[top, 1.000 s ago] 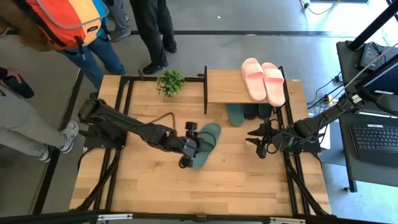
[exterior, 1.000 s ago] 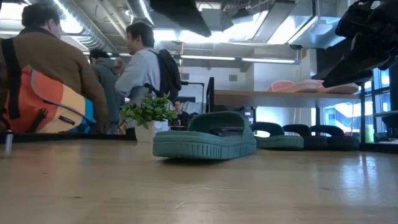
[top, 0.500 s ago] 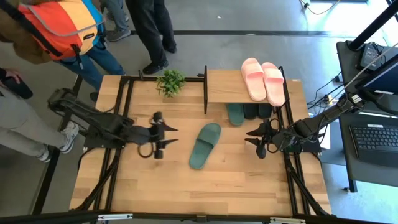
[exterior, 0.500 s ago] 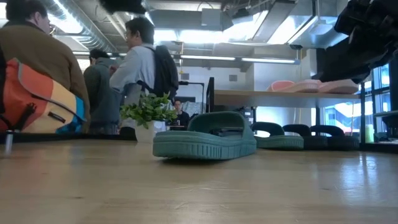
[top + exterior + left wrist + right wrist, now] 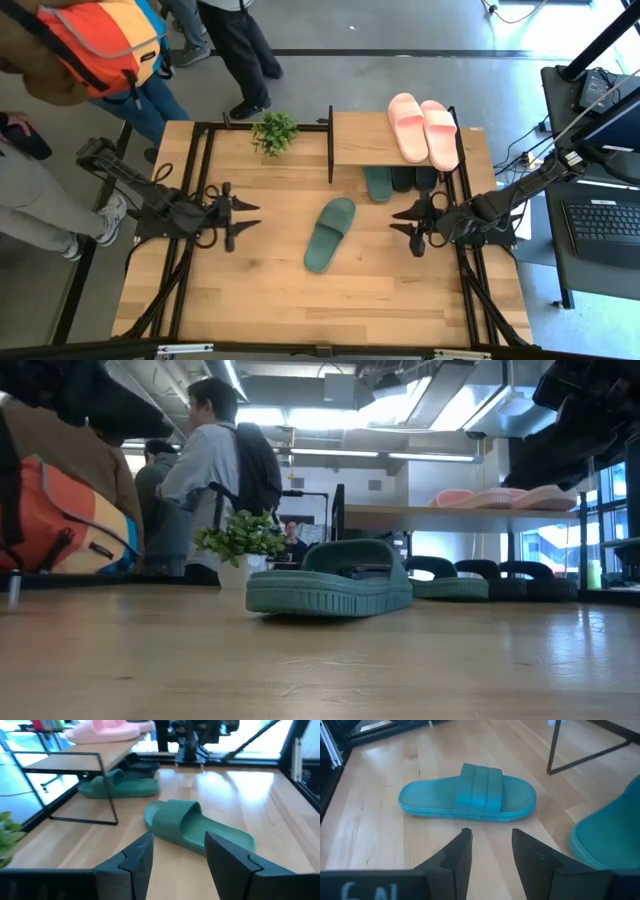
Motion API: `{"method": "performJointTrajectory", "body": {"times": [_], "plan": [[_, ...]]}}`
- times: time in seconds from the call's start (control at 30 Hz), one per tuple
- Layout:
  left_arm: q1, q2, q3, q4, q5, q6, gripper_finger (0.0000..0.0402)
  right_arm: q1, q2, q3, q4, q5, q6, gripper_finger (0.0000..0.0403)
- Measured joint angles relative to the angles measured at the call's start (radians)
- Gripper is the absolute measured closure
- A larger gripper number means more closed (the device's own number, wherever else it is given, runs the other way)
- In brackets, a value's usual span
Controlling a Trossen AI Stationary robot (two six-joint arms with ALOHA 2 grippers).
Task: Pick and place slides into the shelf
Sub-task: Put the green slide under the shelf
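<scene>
pink pair (image 5: 424,128) on shelf (image 5: 362,140) top | one green slide (image 5: 329,234) unshelved before it | left gripper (image 5: 237,212), right gripper (image 5: 407,225): jaws released

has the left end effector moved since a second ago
Yes. The left end effector has pulled back from the green slide, toward the table's left edge.
</scene>
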Motion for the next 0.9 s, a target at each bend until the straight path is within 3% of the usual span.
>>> {"method": "performJointTrajectory", "body": {"times": [0.2, 0.57, 0.9], "plan": [[0.000, -0.108, -0.051, 0.004, -0.020, 0.000, 0.0233, -0.002, 0.074, 0.000, 0.099, 0.022, -0.064, 0.0247], [0.000, -0.186, -0.126, 0.000, -0.017, 0.000, 0.0233, -0.002, 0.208, 0.000, 0.330, 0.050, -0.117, 0.0131], [-0.020, -0.290, -0.189, 0.004, -0.016, -0.003, 0.0233, -0.003, 0.403, 0.018, 0.528, 0.050, -0.217, 0.0130]]}}
